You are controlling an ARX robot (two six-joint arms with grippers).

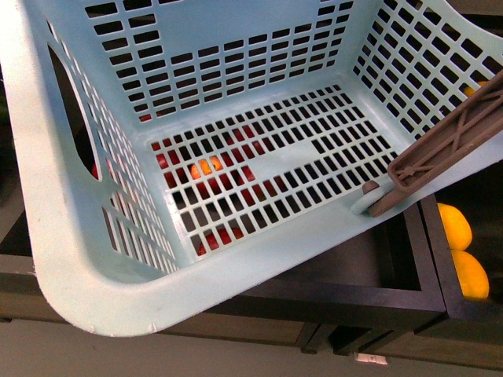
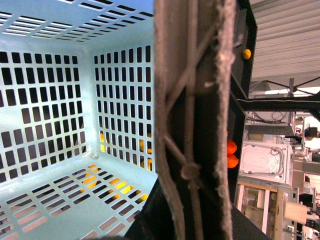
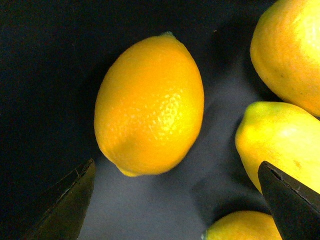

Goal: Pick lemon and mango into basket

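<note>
The light teal basket [image 1: 259, 157] fills the front view, tilted, empty inside, its brown-grey handle [image 1: 448, 157] at the right. My left gripper [image 2: 192, 200] is shut on that handle [image 2: 192, 100], which crosses the left wrist view close up, with the basket's slotted inside [image 2: 60, 125] beside it. In the right wrist view my right gripper [image 3: 177, 200] stands open just over a dark bin floor, its black fingertips [image 3: 67, 197] spread wide. One lemon [image 3: 150, 105] lies just ahead of the jaws, apart from them. No mango shows in any view.
More lemons [image 3: 280, 145] lie close beside the right fingertip, one at the corner [image 3: 290, 50] and one near the edge [image 3: 245, 227]. In the front view, yellow fruit [image 1: 464, 251] sits in a dark crate [image 1: 377, 290] under the basket; red fruit [image 1: 228, 184] shows through the slots.
</note>
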